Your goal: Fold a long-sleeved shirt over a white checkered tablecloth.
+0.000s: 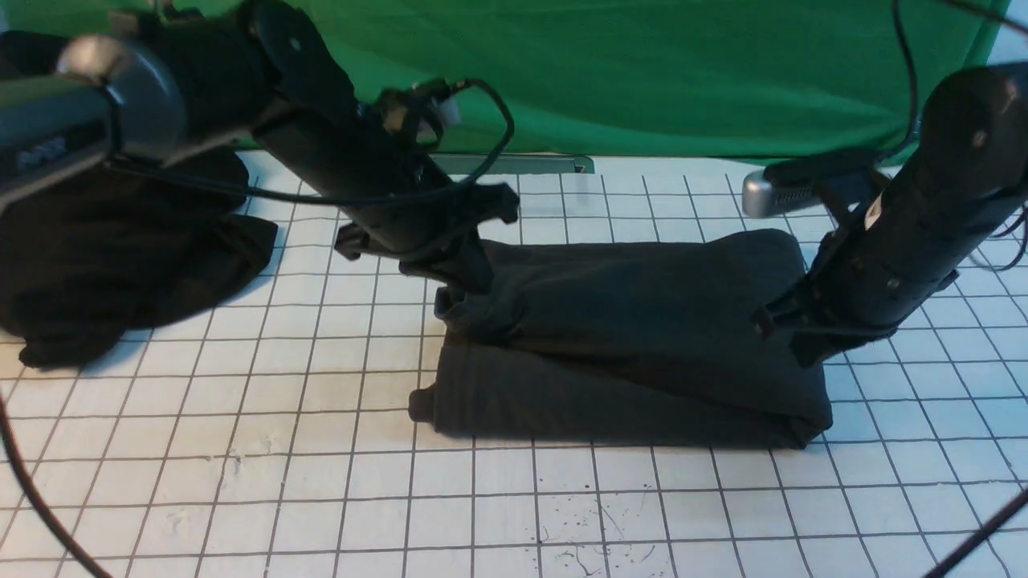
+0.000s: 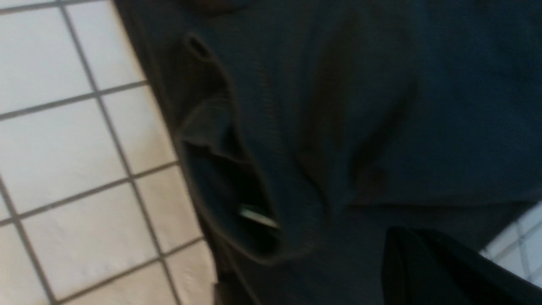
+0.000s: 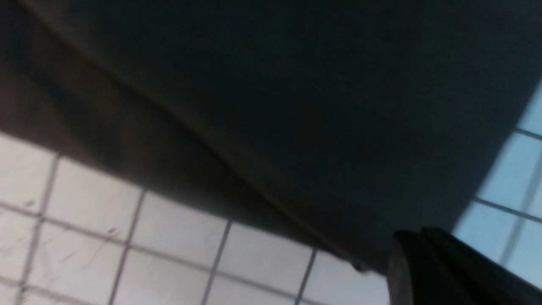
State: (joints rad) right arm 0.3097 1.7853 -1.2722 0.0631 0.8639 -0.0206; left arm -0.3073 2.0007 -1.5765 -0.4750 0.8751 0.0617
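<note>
The long-sleeved shirt (image 1: 642,337) lies folded into a dark charcoal block in the middle of the white checkered tablecloth (image 1: 321,482). Its upper layer is bunched at the left end. My left gripper (image 1: 466,285) is above the upper layer's left end, shut and empty. My right gripper (image 1: 783,333) is shut and empty above the right end. The left wrist view shows the shirt (image 2: 338,106), its neck opening with the white label (image 2: 258,218), and dark fingers (image 2: 423,262) pressed together. The right wrist view shows the shirt's edge (image 3: 296,106) over the tablecloth (image 3: 169,254). The chest print is hidden.
A second heap of black cloth (image 1: 120,265) sits at the far left of the tablecloth, under my left arm. The green backdrop (image 1: 642,72) hangs behind the table's far edge. Cables (image 1: 32,498) cross the front corners.
</note>
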